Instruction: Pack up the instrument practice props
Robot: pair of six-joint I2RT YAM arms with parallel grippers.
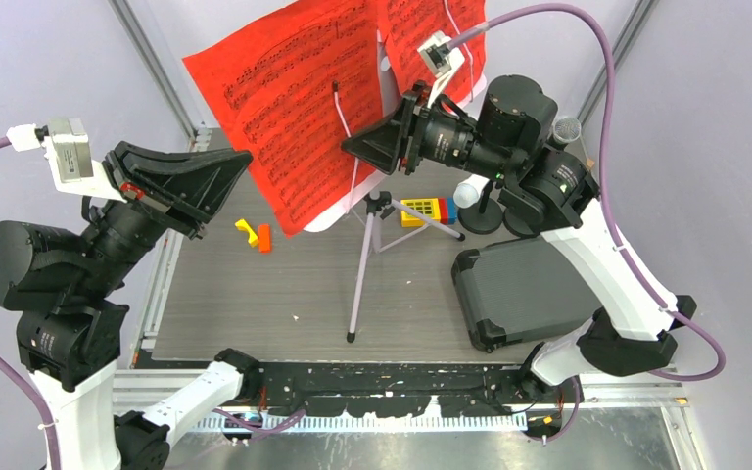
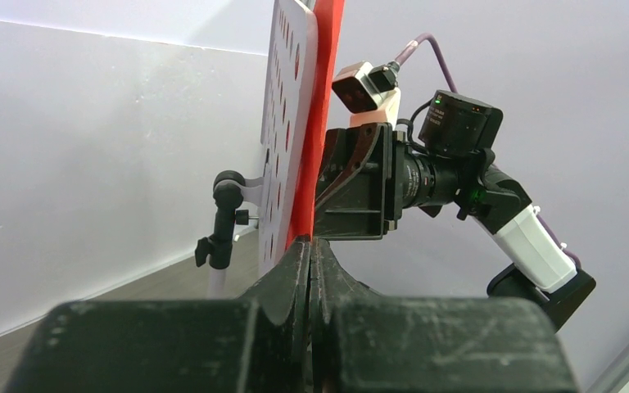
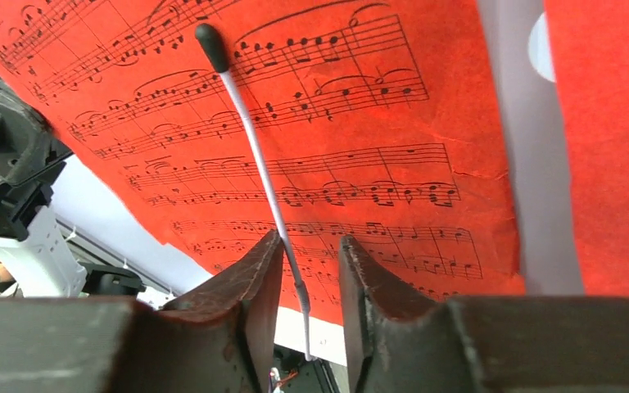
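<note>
Your right gripper [image 3: 309,242] had its jaws drawn in to a narrow gap with the thin white retainer wire [image 3: 254,139] of the stand running up between them. The wire lay closer to the left finger [image 3: 258,278], and you could not tell whether either pad actually touched it. Behind the wire the red sheet-music pages [image 3: 360,123] filled the right wrist view, lying against the pale lilac perforated music desk [image 2: 282,123], which stood upright on its tripod legs [image 1: 360,284] near the middle of the table [image 1: 255,304]. Your left gripper [image 2: 309,246] had its jaws pressed fully together, with the tip right at the outer edge of the left-hand page; whether it pinched the paper could not be made out. Behind your right arm the white microphone [image 1: 469,192] sat in a black round-based mic holder [image 1: 480,223], and the grey head of the black microphone [image 1: 567,128] showed just past the arm's joint. The dark hard case [image 1: 524,284] lay closed on the right side of the table, near the mic holder's base. A few coloured blocks [image 1: 426,211] lay beyond the tripod, with a yellow and an orange piece [image 1: 253,235] to its left.
</note>
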